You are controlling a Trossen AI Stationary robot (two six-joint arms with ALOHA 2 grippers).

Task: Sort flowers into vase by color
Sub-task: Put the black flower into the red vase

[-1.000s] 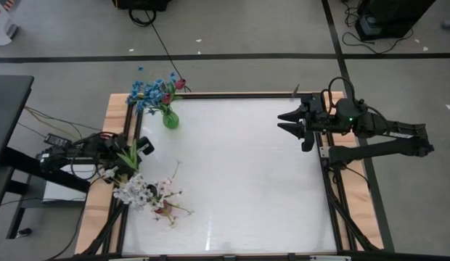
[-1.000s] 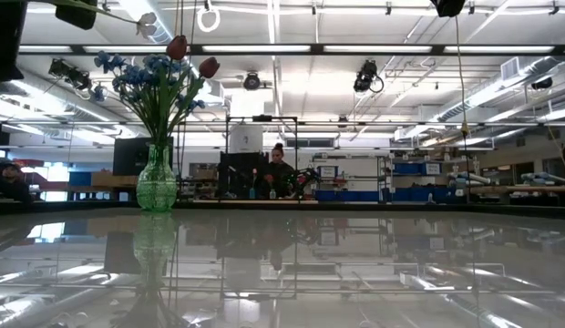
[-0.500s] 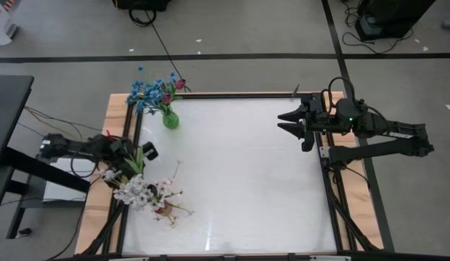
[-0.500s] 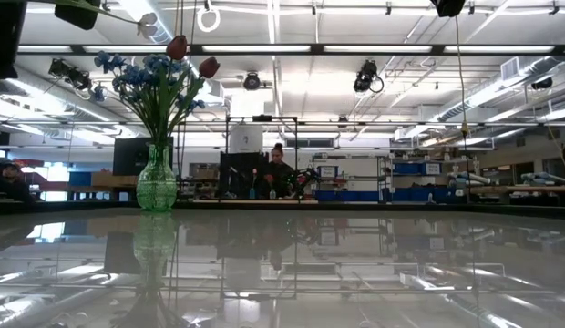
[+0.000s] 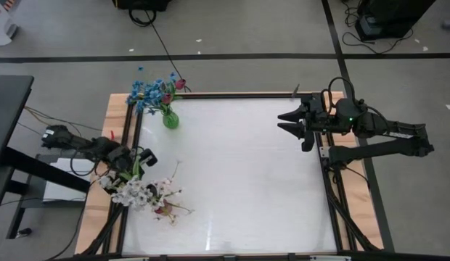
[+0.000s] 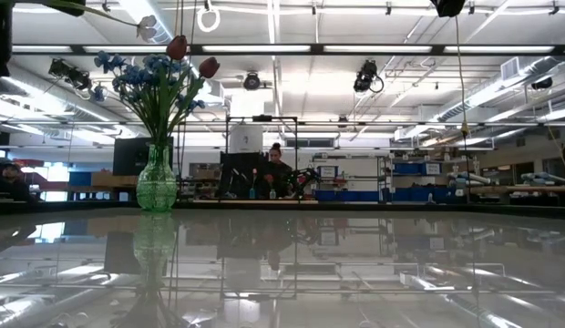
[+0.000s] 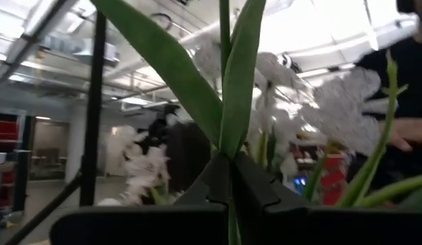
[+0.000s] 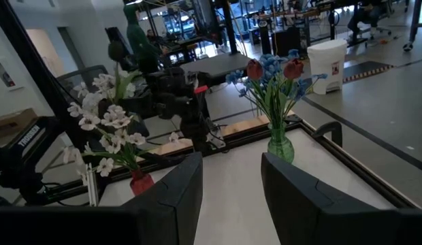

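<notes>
Overhead arrangement of the work table (image 5: 232, 174), taken here as the landmark. A green glass vase (image 5: 170, 118) stands on the table at its far-left corner and holds blue blossom clusters (image 5: 146, 91) together with two pink-red tulip buds (image 5: 179, 84). In the low view the same vase (image 6: 156, 187) stands upright on the glossy surface, the blue clusters (image 6: 141, 75) spreading above it and the tulip buds (image 6: 178, 47) rising highest.

A second, small red vase (image 5: 161, 210) sits near the table's left edge, toward the near side, and carries sprays of small white blossoms (image 5: 141, 192). In the right wrist view this red vase (image 8: 141, 181) and its white sprays (image 8: 109, 126) stand apart from the green vase (image 8: 280, 145).

The left gripper (image 5: 132, 162) hangs at the table's left edge, just beside the white sprays and above the red vase. Its fingers are clenched on a green-stemmed flower (image 5: 131, 168). In the left wrist view the dark fingers (image 7: 255, 187) pinch the green stem and leaves (image 7: 228, 88), with white blossoms (image 7: 357, 109) close behind.

The right gripper (image 5: 289, 122) waits above the table's far-right part, its fingers (image 8: 177, 187) spread apart and holding nothing.

Beyond the table's far edge, a person (image 6: 277, 169) sits in the room.
</notes>
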